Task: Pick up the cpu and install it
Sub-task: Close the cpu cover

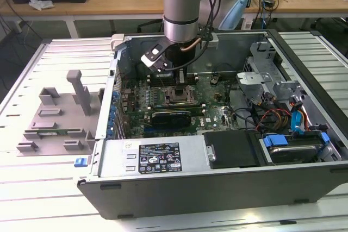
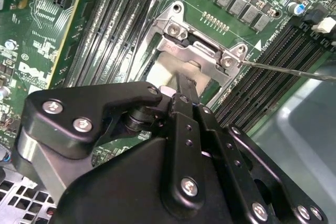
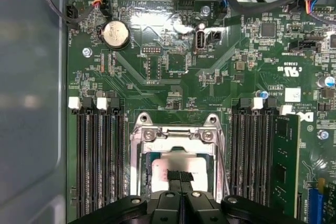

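Note:
The cpu [image 3: 176, 162] is a silvery square chip lying flat inside the open metal-framed socket [image 3: 178, 134] of the green motherboard. In the second wrist view the cpu [image 2: 167, 65] sits just under the socket's frame [image 2: 202, 51]. My gripper [image 3: 178, 176] is directly over the chip, its two black fingers pressed together with nothing between them. Its tips [image 2: 185, 85] are at or just above the chip's top; I cannot tell whether they touch. In the exterior view the gripper [image 1: 175, 74] reaches down into the computer case above the socket [image 1: 180, 95].
The open computer case [image 1: 217, 188] lies on a slatted white table, with drive bays and cables at the exterior view's right. Memory slots flank the socket, and one holds a green memory stick [image 3: 286, 156]. A thin socket lever [image 2: 294, 71] sticks out sideways. A grey fixture [image 1: 60, 112] stands outside the case.

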### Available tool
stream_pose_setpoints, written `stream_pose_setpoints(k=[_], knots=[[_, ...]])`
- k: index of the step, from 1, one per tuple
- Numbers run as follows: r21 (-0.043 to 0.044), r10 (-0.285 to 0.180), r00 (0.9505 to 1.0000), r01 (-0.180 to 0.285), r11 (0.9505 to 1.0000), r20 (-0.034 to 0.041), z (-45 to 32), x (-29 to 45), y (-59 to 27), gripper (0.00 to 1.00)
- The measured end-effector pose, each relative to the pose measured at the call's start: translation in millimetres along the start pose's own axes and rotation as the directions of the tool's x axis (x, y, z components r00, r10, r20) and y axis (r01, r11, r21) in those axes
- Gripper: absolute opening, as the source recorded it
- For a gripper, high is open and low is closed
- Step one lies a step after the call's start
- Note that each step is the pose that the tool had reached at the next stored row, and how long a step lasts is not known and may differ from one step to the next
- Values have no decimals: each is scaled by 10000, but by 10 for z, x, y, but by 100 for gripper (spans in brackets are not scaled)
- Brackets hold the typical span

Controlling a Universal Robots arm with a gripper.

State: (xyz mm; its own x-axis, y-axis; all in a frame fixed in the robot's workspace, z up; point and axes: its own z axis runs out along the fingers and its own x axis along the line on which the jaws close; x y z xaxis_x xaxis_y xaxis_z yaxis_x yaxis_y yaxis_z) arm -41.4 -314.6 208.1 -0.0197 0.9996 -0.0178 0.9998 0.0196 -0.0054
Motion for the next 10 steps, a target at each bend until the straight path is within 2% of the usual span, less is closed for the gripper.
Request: stream_pose_setpoints(k=[10], knots=[[4, 1, 10000, -1, 10000, 3, 42, 2, 3, 11]])
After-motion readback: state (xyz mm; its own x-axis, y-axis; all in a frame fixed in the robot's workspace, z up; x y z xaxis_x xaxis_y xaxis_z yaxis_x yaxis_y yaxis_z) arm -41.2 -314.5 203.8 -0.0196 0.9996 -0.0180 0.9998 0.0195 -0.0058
